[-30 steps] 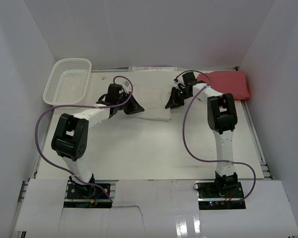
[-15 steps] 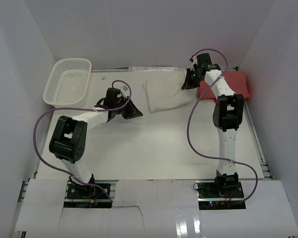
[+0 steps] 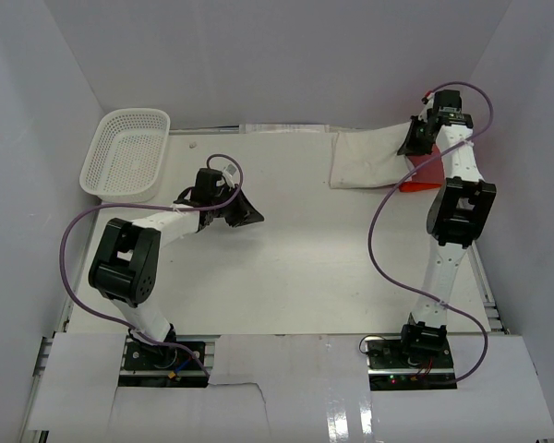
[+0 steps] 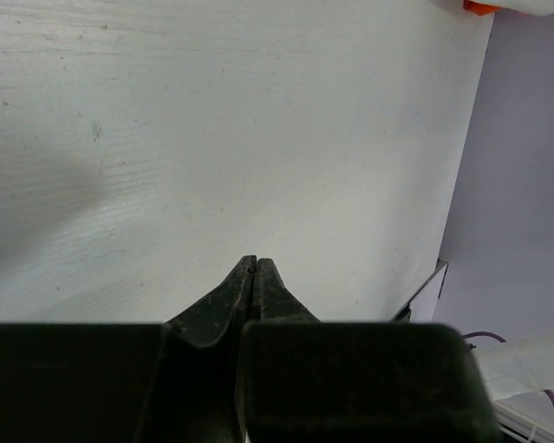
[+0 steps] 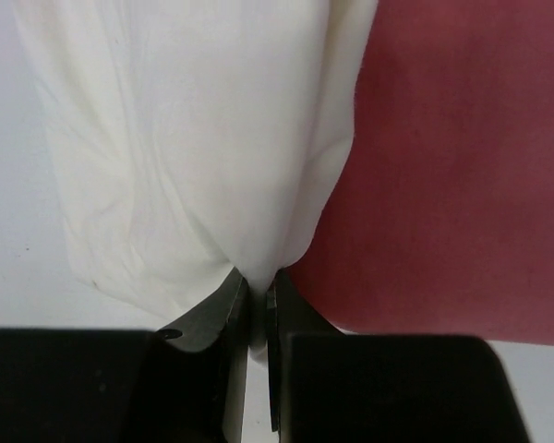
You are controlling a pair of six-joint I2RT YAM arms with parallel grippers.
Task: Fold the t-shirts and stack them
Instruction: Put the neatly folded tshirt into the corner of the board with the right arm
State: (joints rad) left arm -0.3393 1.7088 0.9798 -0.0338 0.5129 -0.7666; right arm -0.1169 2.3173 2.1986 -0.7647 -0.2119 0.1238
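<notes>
The folded cream-white t-shirt [image 3: 367,160] hangs from my right gripper [image 3: 414,143] at the far right of the table, stretched out leftward. The right gripper [image 5: 257,281] is shut on the shirt's edge [image 5: 194,157]. The red t-shirt [image 3: 425,175] lies under it, mostly covered in the top view; it fills the right side of the right wrist view [image 5: 452,157]. My left gripper [image 3: 251,217] is shut and empty over bare table left of centre; its fingers [image 4: 252,277] are pressed together.
A white plastic mesh basket [image 3: 126,152] stands at the far left corner. White walls close in the table on the left, back and right. The right arm [image 3: 460,208] stands close to the right wall.
My right gripper has carried the cream-white shirt from the table's middle back to the far right, over the red shirt. The left gripper stayed shut and near its place.
</notes>
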